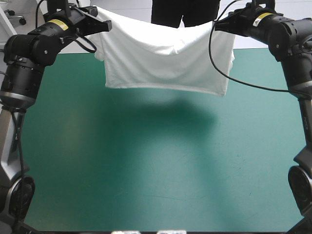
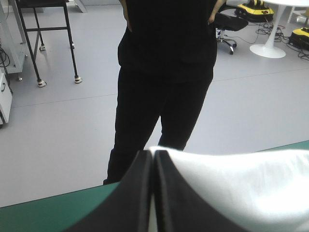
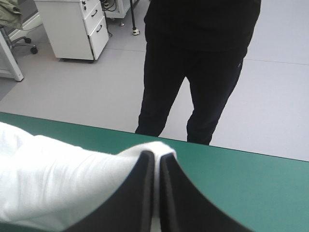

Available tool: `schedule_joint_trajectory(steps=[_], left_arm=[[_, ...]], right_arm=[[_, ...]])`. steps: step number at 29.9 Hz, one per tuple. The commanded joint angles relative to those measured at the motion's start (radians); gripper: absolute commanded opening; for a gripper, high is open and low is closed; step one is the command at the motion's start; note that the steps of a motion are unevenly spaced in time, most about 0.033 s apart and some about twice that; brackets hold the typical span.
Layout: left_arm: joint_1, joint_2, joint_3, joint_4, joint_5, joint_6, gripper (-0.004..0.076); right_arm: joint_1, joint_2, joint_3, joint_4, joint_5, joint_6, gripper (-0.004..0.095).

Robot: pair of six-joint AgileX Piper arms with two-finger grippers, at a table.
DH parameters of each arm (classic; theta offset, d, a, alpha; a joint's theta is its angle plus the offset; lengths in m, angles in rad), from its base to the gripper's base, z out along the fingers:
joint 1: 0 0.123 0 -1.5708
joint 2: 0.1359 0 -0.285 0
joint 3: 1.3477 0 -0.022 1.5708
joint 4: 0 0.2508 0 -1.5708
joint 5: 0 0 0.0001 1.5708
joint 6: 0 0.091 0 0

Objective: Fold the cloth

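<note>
Robot at work: a white T-shirt [image 1: 165, 58] hangs stretched in the air over the far side of the teal-green desk [image 1: 146, 170]. Its top edge sags in the middle and its hem casts a shadow below. The left jaws and right jaws each clamp an upper corner.

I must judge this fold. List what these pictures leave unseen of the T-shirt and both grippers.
1. High view: the T-shirt hangs; its near side hides its far side, so layers cannot be counted.
2. Left wrist view: the left gripper covers the pinched edge; the picture's edge cuts off the rest.
3. Right wrist view: the same at the right gripper.
4. High view: the T-shirt hides part of the far edge of the table.
</note>
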Motion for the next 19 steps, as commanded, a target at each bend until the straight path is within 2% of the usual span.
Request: schedule_joint_trajectory(steps=[1,7,12,14,19], left_arm=[[-0.003,0.018,-0.078,-0.01,-0.035,0.002,-0.0009],[0.006,0.058,0.049,-0.011,0.017,0.024,-0.0009],[0.006,0.052,0.255,-0.011,0.019,0.045,-0.0009],[0.006,0.043,0.336,-0.011,0.033,0.045,-0.0009],[0.004,0.031,0.502,-0.018,0.152,0.045,-0.0009]], right_arm=[[-0.016,0.026,-0.095,-0.024,-0.043,-0.002,-0.0017],[-0.016,0.091,-0.001,-0.055,-0.007,-0.008,-0.0017],[-0.016,0.098,0.207,-0.056,0.007,-0.008,-0.0017],[-0.016,0.096,0.273,-0.044,0.062,-0.008,-0.0017],[-0.013,0.095,0.418,0.018,0.195,-0.037,-0.0017]])
